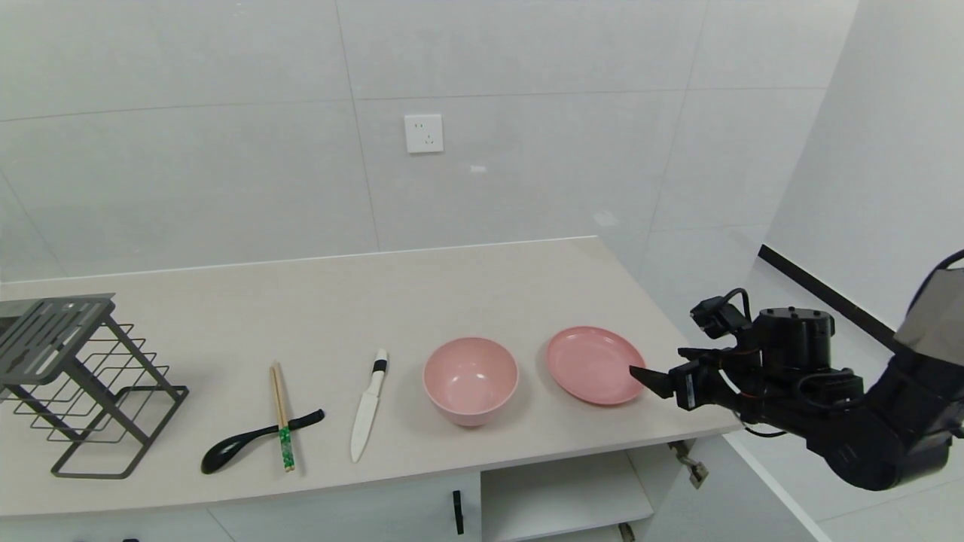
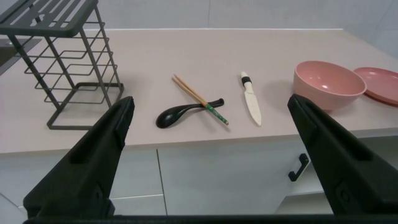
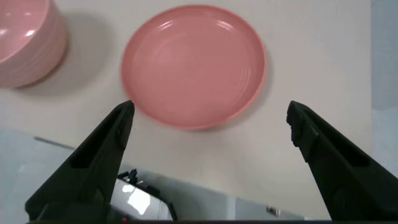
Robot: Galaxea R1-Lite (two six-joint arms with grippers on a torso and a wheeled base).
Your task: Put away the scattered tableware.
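- Here, the countertop carries a grey dish rack at its left end.
- Right gripper: fingers spread, empty, near the pink plate.
- Left gripper: spread and empty, off the counter's front edge.
- Pink bowl sits left of the plate.
- White knife lies left of the bowl.
- Chopsticks cross the black spoon.

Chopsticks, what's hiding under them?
The chopsticks lie across the handle of the black spoon, and both rest on the counter. The small bit of handle right under the chopsticks is covered. The rest of the spoon shows.
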